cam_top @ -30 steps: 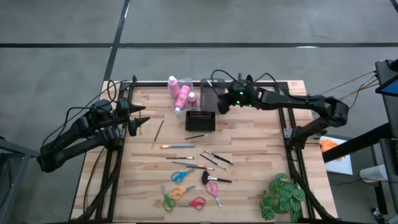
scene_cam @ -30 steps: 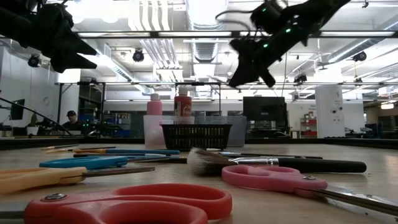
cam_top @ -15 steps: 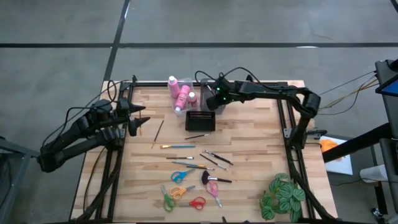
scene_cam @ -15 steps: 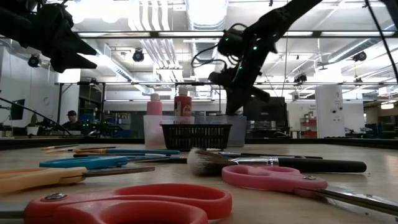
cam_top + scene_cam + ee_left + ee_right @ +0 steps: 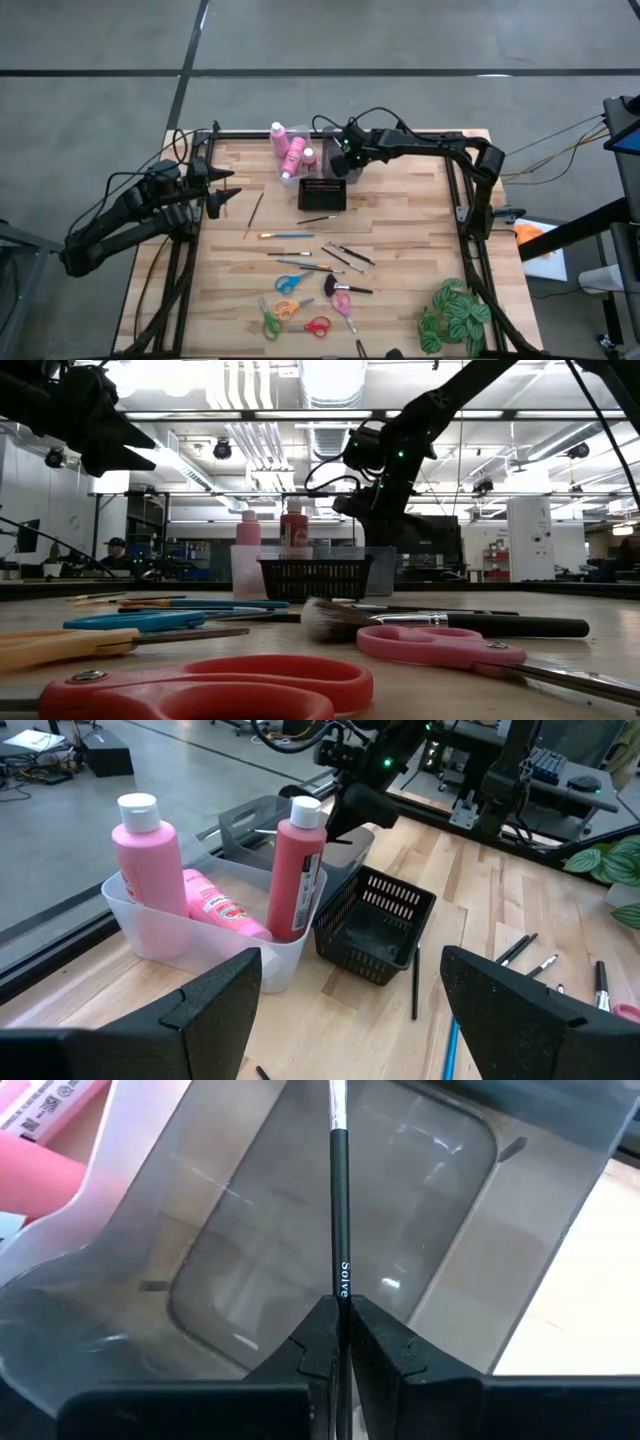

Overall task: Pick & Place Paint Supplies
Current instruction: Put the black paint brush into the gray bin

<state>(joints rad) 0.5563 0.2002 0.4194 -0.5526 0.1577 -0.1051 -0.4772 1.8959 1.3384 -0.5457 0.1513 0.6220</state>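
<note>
My right gripper [image 5: 340, 1320] hangs over the clear grey bin [image 5: 250, 1250] at the table's far edge, slanting down, shut on a thin black paintbrush [image 5: 339, 1200]. In the high view that gripper [image 5: 343, 160] is just right of three pink bottles [image 5: 290, 150] in a clear bin. Two bottles [image 5: 298, 860] stand upright and one [image 5: 215, 905] lies on its side. More brushes [image 5: 340, 255] and several scissors [image 5: 290, 283] lie flat on the wood. My left gripper [image 5: 228, 185] waits open at the left edge. My right gripper pinches the brush's black handle [image 5: 339, 1285] between its two fingertips. The fingers come from above, slanting down, and the brush lies crosswise to them, roughly level. Its silver ferrule end [image 5: 338, 1100] points across the grey bin. Whether it touches the bin I cannot tell.
A black mesh basket [image 5: 322, 193] stands just near of the two bins. A green leafy plant [image 5: 455, 315] sits at the near right corner. Bare wood lies on the right side of the table, between the basket and the plant.
My right gripper has come down toward the grey bin and a little toward the table's left edge. It has tipped from a slant to steeply downward, still shut on the brush.
</note>
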